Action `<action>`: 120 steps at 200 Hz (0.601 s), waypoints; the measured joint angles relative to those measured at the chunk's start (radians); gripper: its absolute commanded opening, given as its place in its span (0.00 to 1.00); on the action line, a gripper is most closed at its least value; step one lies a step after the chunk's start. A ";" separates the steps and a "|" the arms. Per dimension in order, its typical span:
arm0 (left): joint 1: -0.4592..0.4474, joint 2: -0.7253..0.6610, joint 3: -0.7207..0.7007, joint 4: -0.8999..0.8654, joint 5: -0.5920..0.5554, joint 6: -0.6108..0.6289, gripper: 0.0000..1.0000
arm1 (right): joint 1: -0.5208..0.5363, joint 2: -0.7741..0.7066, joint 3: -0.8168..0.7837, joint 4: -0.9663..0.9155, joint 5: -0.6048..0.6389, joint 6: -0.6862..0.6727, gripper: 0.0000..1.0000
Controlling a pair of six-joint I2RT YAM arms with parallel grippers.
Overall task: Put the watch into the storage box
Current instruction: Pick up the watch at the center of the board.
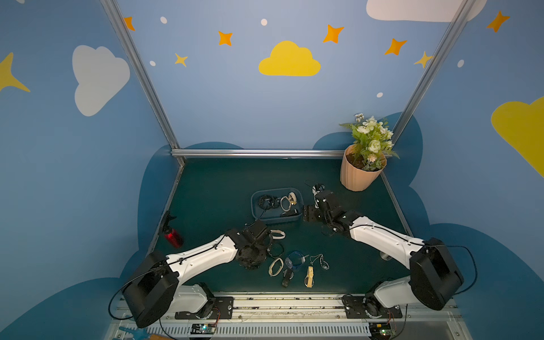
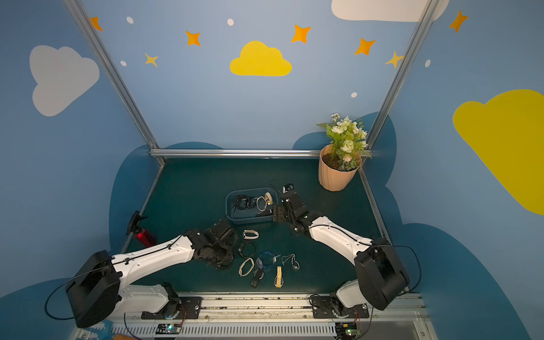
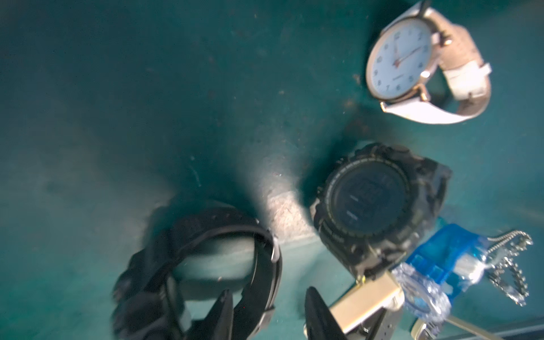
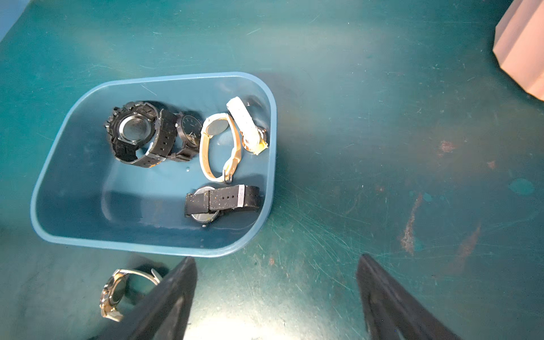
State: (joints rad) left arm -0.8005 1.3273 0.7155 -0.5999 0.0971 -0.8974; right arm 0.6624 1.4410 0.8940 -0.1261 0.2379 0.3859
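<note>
Straddling the watch (image 3: 212, 225) strap sits left end effector (image 3: 268, 291).

Ribbed peach plastic flower pot (image 1: 357, 176) stood upright in the far right corner of the dark green table mat (image 1: 223, 182), holding fake white flowers with green leaves (image 1: 372, 138). Red metal spray bottle with black trigger head (image 1: 173, 237) lay tilted at the mat's left edge. Near centre: a blue translucent plastic piece in clear wrap (image 1: 295, 260), with a silver bead chain (image 1: 323, 261) just beside it on the right. Aluminium frame rail (image 1: 259, 152) ran along the far edge. Blue wall (image 1: 235, 103) behind carried a yellow cloud decal (image 1: 290, 60), white clouds and orange stars.
</note>
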 measured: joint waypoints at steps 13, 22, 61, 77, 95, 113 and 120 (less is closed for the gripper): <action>-0.001 0.030 0.000 0.018 0.003 0.000 0.39 | 0.000 0.000 0.000 -0.001 0.000 0.000 0.86; -0.001 0.051 0.000 0.026 0.004 0.001 0.35 | 0.000 0.000 0.000 -0.002 0.000 0.000 0.86; -0.001 0.116 0.002 0.041 0.006 0.008 0.16 | 0.000 0.000 0.000 -0.005 0.000 0.000 0.86; 0.000 0.117 0.010 0.034 0.001 0.013 0.11 | 0.000 0.000 0.000 -0.005 -0.003 0.000 0.86; 0.000 0.112 0.032 0.011 -0.014 0.027 0.04 | 0.000 0.000 0.000 -0.005 -0.018 0.000 0.86; 0.002 0.079 0.053 -0.013 -0.034 0.048 0.04 | 0.000 0.000 0.000 -0.002 -0.055 -0.002 0.86; 0.005 0.062 0.062 -0.021 -0.040 0.057 0.04 | 0.000 -0.001 0.000 0.002 -0.076 -0.006 0.86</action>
State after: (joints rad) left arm -0.7956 1.3891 0.7773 -0.6209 0.0570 -0.8406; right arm 0.6624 1.4403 0.8936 -0.1242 0.1619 0.3801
